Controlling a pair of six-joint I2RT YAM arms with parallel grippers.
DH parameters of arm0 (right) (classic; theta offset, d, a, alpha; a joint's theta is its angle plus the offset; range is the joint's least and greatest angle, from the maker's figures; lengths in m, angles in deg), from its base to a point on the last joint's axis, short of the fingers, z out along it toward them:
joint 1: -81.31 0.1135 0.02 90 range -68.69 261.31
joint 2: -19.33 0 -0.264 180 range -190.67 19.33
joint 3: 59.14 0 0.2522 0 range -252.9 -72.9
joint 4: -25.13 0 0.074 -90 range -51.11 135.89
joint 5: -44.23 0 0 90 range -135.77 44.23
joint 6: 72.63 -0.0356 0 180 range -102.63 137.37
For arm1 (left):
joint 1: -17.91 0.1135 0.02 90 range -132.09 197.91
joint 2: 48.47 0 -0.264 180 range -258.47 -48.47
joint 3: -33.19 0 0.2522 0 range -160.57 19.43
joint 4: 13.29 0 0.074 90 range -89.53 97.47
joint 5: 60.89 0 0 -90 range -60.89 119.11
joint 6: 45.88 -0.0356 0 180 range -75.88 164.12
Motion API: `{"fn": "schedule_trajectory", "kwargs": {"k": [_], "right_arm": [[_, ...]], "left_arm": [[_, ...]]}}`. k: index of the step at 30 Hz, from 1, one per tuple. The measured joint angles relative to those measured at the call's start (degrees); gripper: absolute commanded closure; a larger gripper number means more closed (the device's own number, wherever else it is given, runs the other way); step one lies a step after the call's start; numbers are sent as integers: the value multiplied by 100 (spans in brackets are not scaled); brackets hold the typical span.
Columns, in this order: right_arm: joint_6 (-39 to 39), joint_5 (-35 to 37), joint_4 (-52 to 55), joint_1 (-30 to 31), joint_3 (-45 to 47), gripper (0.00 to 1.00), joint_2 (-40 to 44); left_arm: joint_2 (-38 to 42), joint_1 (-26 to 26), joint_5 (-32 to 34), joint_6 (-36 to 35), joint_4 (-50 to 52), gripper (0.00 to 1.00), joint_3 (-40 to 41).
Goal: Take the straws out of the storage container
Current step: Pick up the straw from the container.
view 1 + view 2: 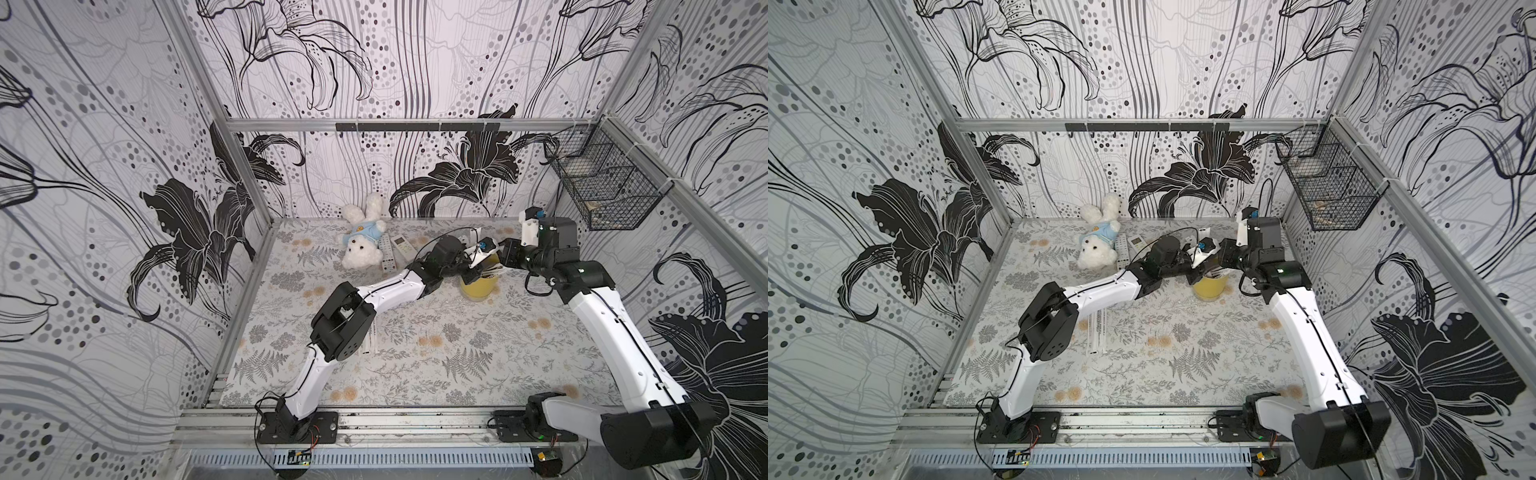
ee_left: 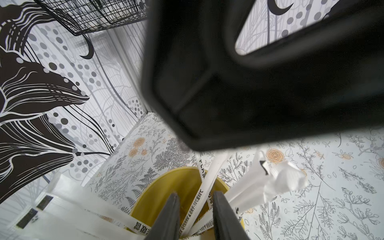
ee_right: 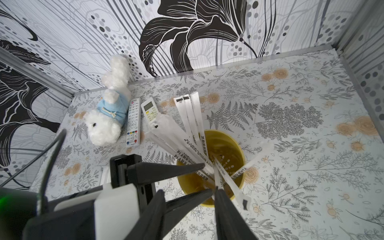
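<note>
- Straws (image 3: 192, 133) in white printed wrappers, bunched in the storage container (image 3: 232, 145), leaning on its rim and fanning out well above it, one crumpled wrapper end (image 2: 284, 178) among them
- Storage container (image 1: 480, 289) (image 1: 1210, 289): a yellow cup, upright on the floral table (image 1: 415, 365), toward the far right part of it in both top views
- Left gripper (image 2: 195, 193) above the mouth of the cup, jaws parted with a straw or two between the fingers, space visible beside them, nothing pinched
- Right gripper (image 3: 188, 190) just above the cup from the opposite side, jaws partly open, grasping nothing; one fingertip (image 3: 220, 199) over the cup's inside, close against a straw, the other outside the rim
- A few more straws (image 1: 371, 338) flat on the table, side by side, well apart from the cup, partly under the left arm's elbow
- Plush bear (image 1: 361, 243) in a blue top and two white remote controls (image 1: 388, 255) (image 1: 404, 242) near the far edge, left of the cup
- Black wire basket (image 1: 602, 183) on the right wall, above the table
</note>
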Motion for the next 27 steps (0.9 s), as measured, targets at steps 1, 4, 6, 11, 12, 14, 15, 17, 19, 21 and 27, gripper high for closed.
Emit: {"fn": "schedule_trajectory", "kwargs": {"k": [1,4,6,11,12,14,15,17,19,21,27], "right_arm": [[0,20,-13,-11,9,57,-4],[0,105,-46,-33,72,57,-7],[0,186,-39,-55,85,57,-22],[2,293,-31,-98,103,58,-59],[2,308,-22,-101,105,58,-59],[4,354,-22,-107,105,57,-59],[4,372,-20,-111,105,58,-59],[22,378,-4,-116,107,58,-59],[46,380,24,-116,107,58,-59],[74,369,50,-116,122,58,-59],[105,219,212,-103,164,58,-81]], "left_arm": [[-28,0,2,-48,76,67,-63],[-114,0,7,-216,348,67,-249],[-201,0,9,-313,511,66,-411],[-361,-2,31,-481,743,66,-691],[-378,-2,26,-509,785,66,-726],[-413,-4,28,-551,866,66,-811],[-431,-4,24,-586,929,66,-863],[-433,-4,24,-647,984,65,-874],[-433,-4,22,-706,1001,64,-870],[-413,-4,24,-767,997,64,-811],[-225,-9,22,-861,925,64,-415]]}}
